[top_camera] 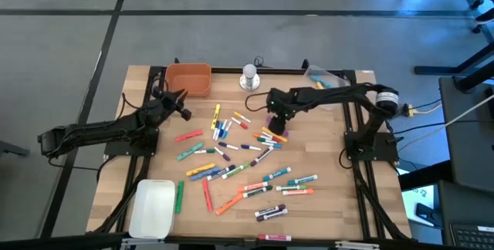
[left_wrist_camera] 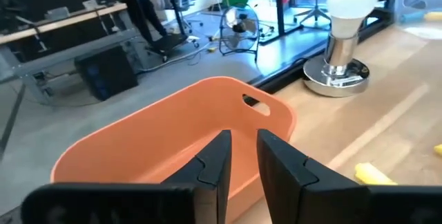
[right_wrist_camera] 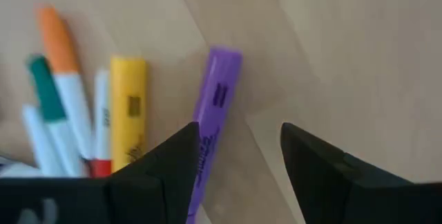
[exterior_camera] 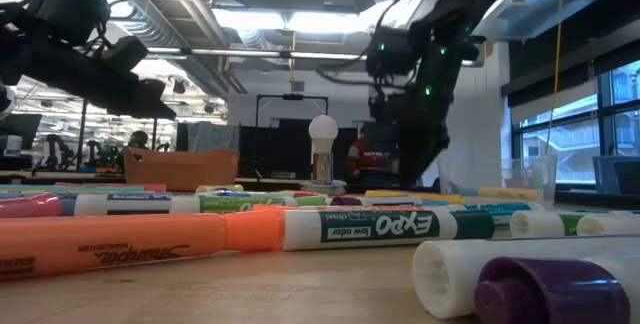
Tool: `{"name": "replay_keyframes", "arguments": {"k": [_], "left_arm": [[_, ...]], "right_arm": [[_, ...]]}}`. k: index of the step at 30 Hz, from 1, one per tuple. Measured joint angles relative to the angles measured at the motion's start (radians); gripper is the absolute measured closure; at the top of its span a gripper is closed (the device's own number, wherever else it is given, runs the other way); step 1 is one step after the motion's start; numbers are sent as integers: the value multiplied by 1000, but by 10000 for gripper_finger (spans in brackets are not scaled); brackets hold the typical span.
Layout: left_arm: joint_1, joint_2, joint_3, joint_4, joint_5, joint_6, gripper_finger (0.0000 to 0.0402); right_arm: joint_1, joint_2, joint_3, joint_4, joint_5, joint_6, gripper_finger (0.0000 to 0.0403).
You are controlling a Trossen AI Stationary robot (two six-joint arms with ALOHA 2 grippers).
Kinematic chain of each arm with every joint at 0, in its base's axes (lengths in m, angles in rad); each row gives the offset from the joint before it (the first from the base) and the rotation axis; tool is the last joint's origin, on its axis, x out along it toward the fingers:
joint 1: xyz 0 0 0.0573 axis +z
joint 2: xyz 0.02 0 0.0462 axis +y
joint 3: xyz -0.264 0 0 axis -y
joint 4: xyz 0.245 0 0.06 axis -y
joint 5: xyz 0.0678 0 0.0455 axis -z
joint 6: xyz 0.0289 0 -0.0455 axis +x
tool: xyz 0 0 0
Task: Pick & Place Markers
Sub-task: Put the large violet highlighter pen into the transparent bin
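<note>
Over the tabletop's (top_camera: 324,204) far left corner, the left tool (left_wrist_camera: 239,156) hovered above the orange bin (left_wrist_camera: 173,134), its fingers narrow with a slim gap and nothing between them. Near the far edge's middle, the right tool (right_wrist_camera: 238,158) stood wide open beside a purple marker (right_wrist_camera: 215,99). Most markers (top_camera: 247,161) lay scattered across the tabletop's middle.

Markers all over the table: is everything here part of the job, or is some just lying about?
Part of the job:
- markers
- orange tub
- left hand, over the tub
- right hand, by the purple marker

Lying about:
- lamp bulb on a silver base
- white tray
</note>
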Motion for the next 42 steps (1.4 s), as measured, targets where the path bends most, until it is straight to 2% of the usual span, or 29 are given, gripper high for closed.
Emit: {"name": "replay_keyframes", "arguments": {"k": [6,9,12,16,20,22,24,28,31,33,36,40,42], "left_arm": [[0,0,0,20,2,-27,334],[0,0,0,42,20,-26,334],[0,0,0,44,31,-26,334],[0,0,0,44,31,-25,334],[0,0,0,44,56,-33,334],[0,0,0,44,91,-54,334],[0,0,0,44,118,-65,335],[0,2,0,44,139,-66,335],[0,2,0,44,161,-61,331],[0,2,0,45,205,-54,329],[0,2,0,50,261,-52,330],[0,2,0,50,277,-33,330],[0,2,0,50,277,3,329]], "right_arm": [[1,67,4,-17,-6,-19,204],[1,81,5,-23,-13,-27,222],[0,85,6,-46,-14,-39,262],[-16,85,7,-86,-24,-66,339],[-38,80,28,-150,-23,-72,340],[-48,63,51,-239,10,-68,340],[-61,28,87,-305,78,-83,340],[-112,-77,153,-448,285,-89,340],[-178,-143,157,-467,408,-69,340],[-235,-184,145,-470,450,-43,340],[-321,-203,112,-452,461,-34,340],[-416,-204,64,-412,444,-29,338],[-454,-201,40,-388,397,-1,313]]}}
